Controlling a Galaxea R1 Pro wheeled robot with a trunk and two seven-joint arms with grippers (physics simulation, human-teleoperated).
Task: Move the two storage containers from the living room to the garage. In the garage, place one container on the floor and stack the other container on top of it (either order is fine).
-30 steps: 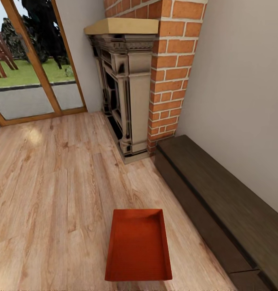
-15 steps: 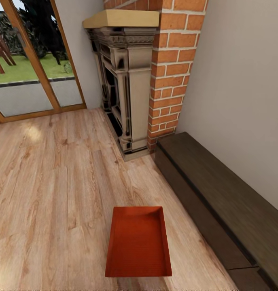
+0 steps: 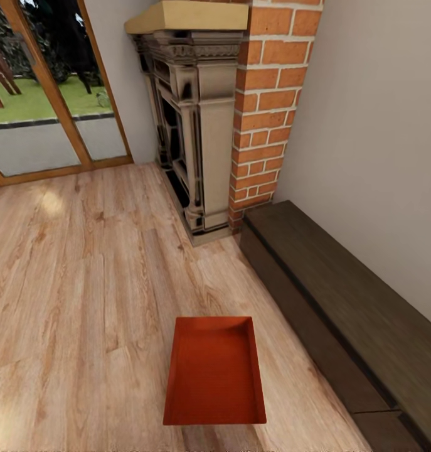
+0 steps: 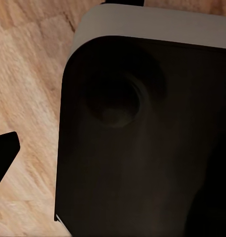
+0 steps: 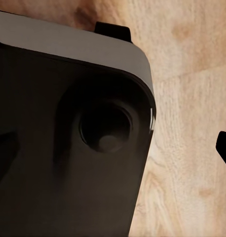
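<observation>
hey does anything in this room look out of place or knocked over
One thing: an orange-red storage container sits empty on the wood-plank floor, beside the dark bench. It is upright and undamaged; nothing looks spilled or knocked over.

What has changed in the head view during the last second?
The whole picture shifted, so the camera moved, not the things. The fireplace and bench now sit a little higher in the picture, and the container too. The container still lies flat on the wood floor, beside the bench and apart from it. Nothing was gripped or let go.
</observation>
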